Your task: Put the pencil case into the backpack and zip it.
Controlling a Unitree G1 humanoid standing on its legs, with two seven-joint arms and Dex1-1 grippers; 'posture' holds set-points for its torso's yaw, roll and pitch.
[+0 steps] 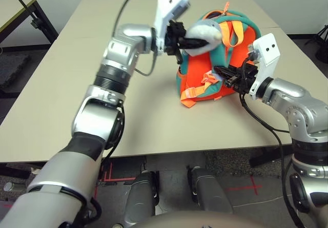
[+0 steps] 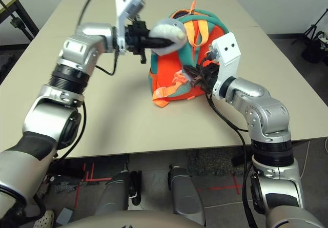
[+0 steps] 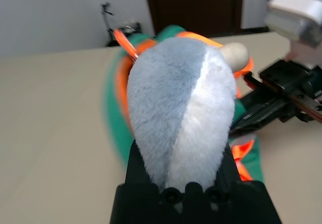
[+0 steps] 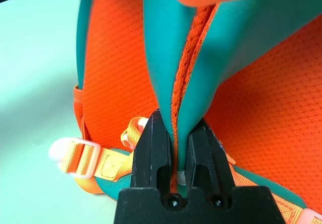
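On a wide beige table [image 1: 77, 84] stands a small orange backpack [image 1: 202, 71] with teal trim, upright near the middle, its orange webbing straps [image 1: 197, 90] trailing toward the robot. 2 silver arms reach to it from either side.

At the backpack's top, the left gripper [image 1: 185, 42] is clamped on the grey-and-white plush shark toy [image 1: 204, 33] attached to the bag; in the left wrist view the toy [image 3: 181, 103] bulges out from between the black fingers. Lower on the bag's side, the right gripper [image 4: 176, 156] is pressed together on a teal padded shoulder strap [image 4: 171, 58], pinching its edge.

The flat white pencil case cannot be made out anywhere on the table, so it may already be inside, though that is a guess. The zipper pull and the bag's opening show at its upper edge, so it can be told that the bag is still partly open. Judging by both holds, the right gripper is steadying the bag while the left one moves the toy, with closing likely left to do.
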